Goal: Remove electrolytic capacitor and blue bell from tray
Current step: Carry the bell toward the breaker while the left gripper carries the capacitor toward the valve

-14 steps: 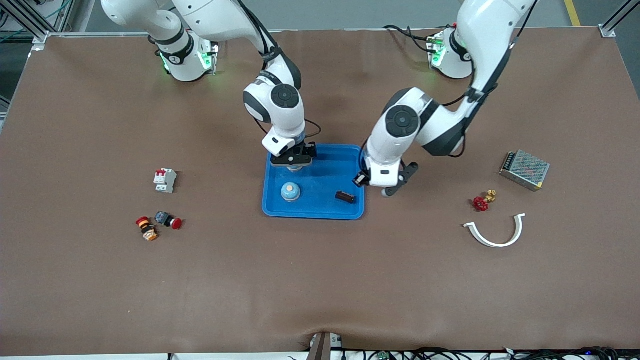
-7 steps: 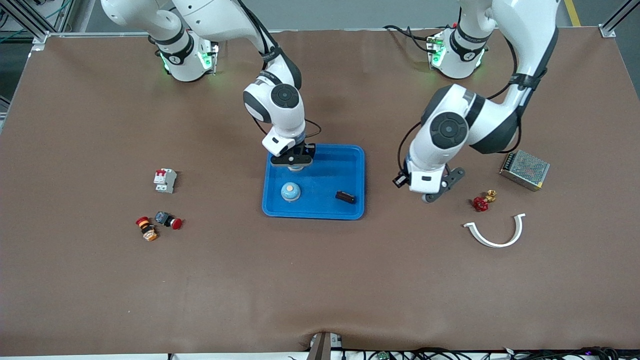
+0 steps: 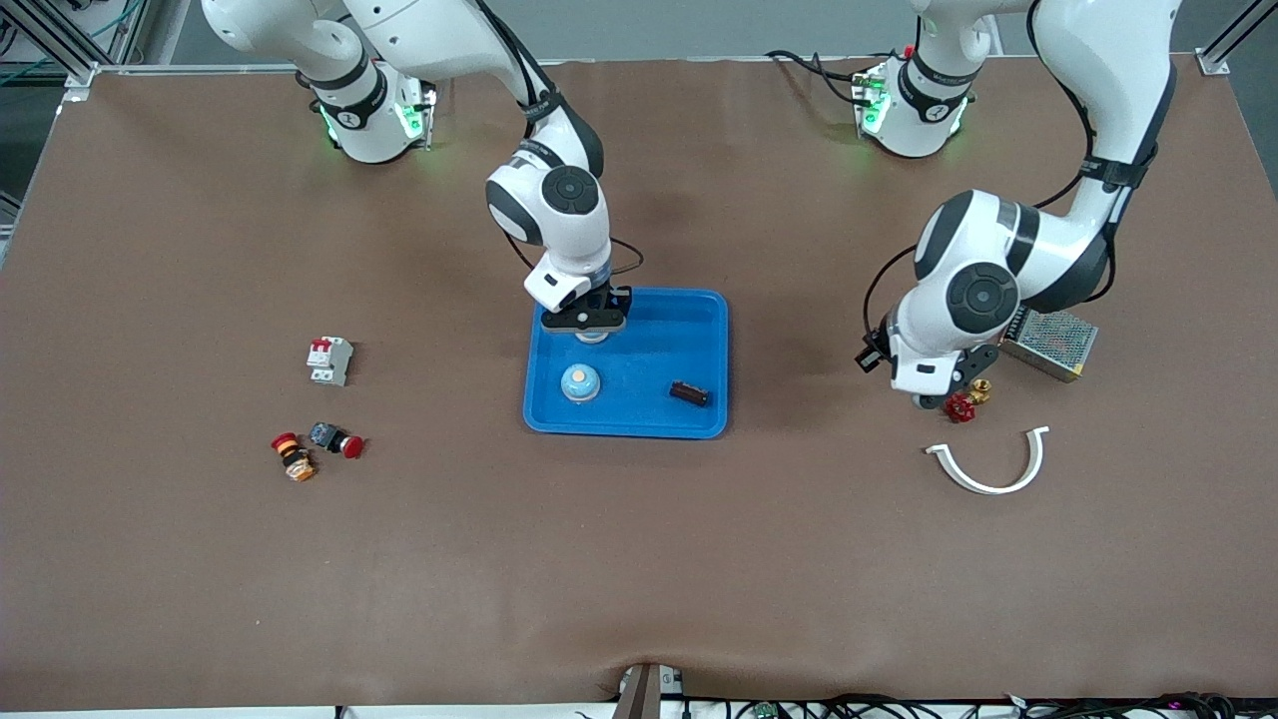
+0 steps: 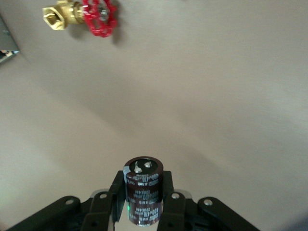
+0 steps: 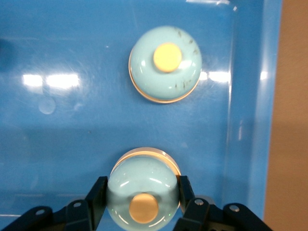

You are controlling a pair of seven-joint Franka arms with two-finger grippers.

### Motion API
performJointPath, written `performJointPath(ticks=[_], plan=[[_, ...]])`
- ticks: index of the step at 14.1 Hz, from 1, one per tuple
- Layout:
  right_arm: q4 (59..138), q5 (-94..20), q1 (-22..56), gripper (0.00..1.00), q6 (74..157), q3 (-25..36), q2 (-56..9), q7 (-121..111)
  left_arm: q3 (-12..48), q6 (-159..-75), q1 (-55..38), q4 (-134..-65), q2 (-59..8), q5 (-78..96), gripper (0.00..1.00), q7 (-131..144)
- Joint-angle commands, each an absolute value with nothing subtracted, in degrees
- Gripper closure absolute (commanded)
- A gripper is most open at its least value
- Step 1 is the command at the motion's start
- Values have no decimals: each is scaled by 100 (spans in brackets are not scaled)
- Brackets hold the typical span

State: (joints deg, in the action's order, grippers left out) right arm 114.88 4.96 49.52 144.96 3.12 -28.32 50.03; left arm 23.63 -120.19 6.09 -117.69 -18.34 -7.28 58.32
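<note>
The brown table [image 3: 639,559] carries everything. The right arm [image 3: 549,200] reaches to the blue tray [image 3: 649,340] at the middle; the left arm [image 3: 998,280] bends down toward its own end of the table.

The right gripper [image 3: 591,335] [image 5: 143,192] is over the tray's edge farther from the front camera; its fingers are closed on the sides of a pale blue gripped bell [image 5: 143,190], button end toward the wrist camera; whether that bell touches the tray floor I cannot tell.

The left gripper [image 3: 934,397] [image 4: 143,195] is over bare table just beside the red-handled valve [image 3: 961,402] [image 4: 86,17]; its fingers are clamped on a dark gripped capacitor [image 4: 143,192], which lies level between them, above the table.

A metal mesh box [image 3: 1053,340] lies near the valve; a white curved strip [image 3: 988,469] lies nearer to the front camera than both.

Toward the right arm's end sit a white switch [image 3: 329,360] and two red-capped push buttons [image 3: 336,439] side by side.

In the tray a loose bell [image 3: 580,381] [image 5: 165,64] rests upright toward the right arm's end; a loose capacitor [image 3: 689,393] lies on its side toward the left arm's end, well apart from the bell.
</note>
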Motion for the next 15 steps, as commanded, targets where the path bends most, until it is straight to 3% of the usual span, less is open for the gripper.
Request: performJointPath(ticks=[1, 5, 9, 15], plan=[[11260, 615, 4896, 62, 13670, 325, -2348, 4809, 2408, -12041, 922, -12155, -1538, -809, 100, 5495], [11206, 484, 4282, 64, 12536, 308, -1488, 3494, 2399, -12242, 1230, -12506, -1591, -1000, 100, 5247], [11206, 0, 3132, 64, 11612, 343, -731, 1007, 2399, -13041, 1677, -12998, -1731, -1843, 100, 5238], [11224, 0, 1462, 64, 11180, 360, -457, -1972, 2399, -13956, 2205, -13104, -2320, -2680, 100, 5247]])
